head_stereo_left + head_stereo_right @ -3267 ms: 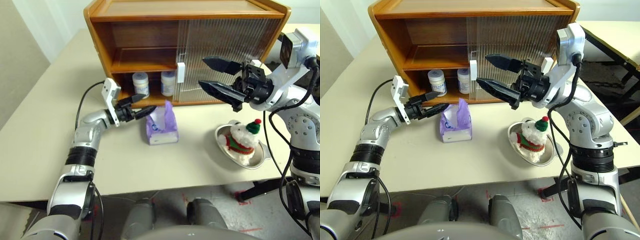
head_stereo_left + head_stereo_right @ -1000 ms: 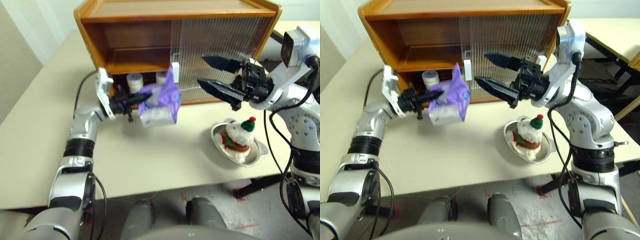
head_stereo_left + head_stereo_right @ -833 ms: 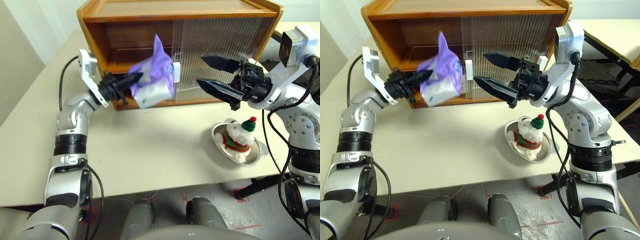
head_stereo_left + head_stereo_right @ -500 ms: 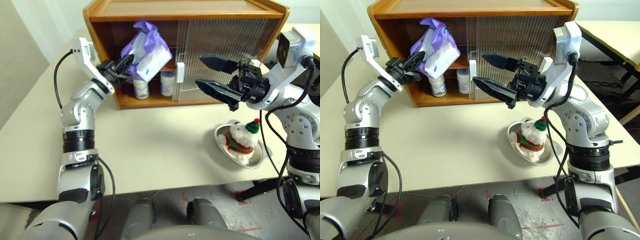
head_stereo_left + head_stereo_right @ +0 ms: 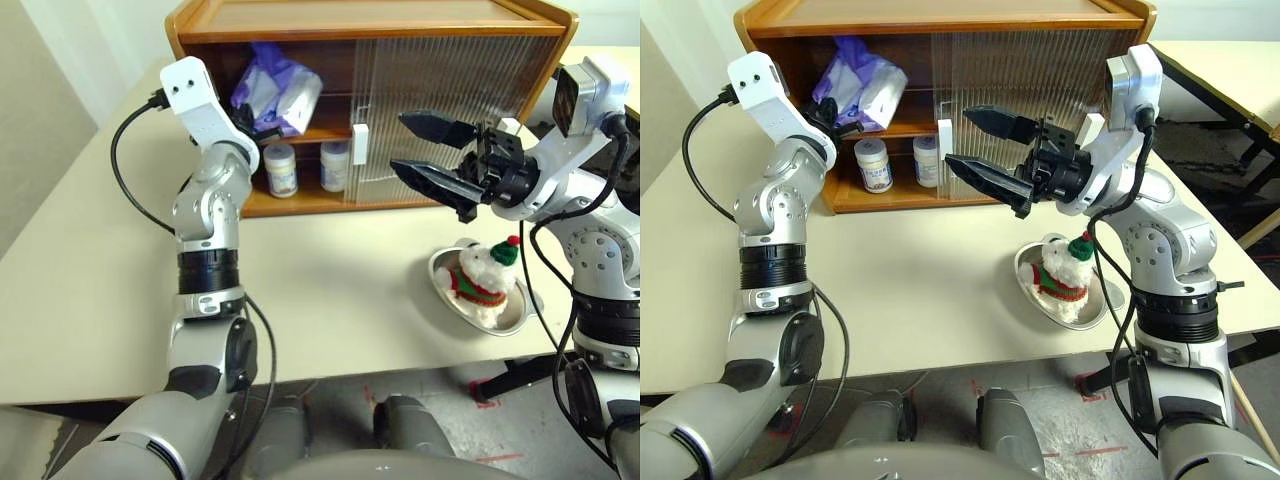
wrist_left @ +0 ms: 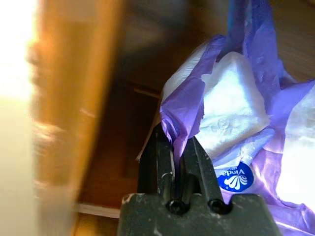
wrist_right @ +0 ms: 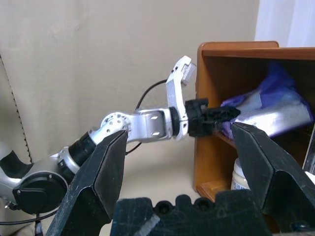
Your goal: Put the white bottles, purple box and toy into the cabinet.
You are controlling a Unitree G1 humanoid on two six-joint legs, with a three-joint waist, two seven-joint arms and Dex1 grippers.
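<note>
A cream-coloured table [image 5: 330, 290] fills the middle of the head views, with grey floor along the lower edge of the frame and a pale wall at the upper left. At the top centre of the frame stands the cabinet [image 5: 370, 20], honey-brown wood, its ribbed sliding door [image 5: 450, 110] covering the right half and leaving the left half open. On the lower shelf, in the open part, the two white bottles [image 5: 281, 168] stand side by side, upright, just left of the door's white handle [image 5: 361, 145]. In the upper left of the frame the left gripper [image 5: 252, 128] reaches into the upper compartment, its black fingers [image 6: 162, 162] pinched tight on a fold of the purple box [image 5: 280, 92]; the soft lilac pack sits tilted inside the top shelf opening, white tissue showing through its wrapper. Whether it rests on the shelf board I cannot tell. At the right centre of the frame the right gripper [image 5: 428, 150] hangs in front of the ribbed door, pointing toward the left of the frame, its two fingers spread wide with nothing between them. Below it, at the lower right, the toy [image 5: 482, 280] sits in a silver dish [image 5: 515, 322] on the table, well apart from the cabinet.
</note>
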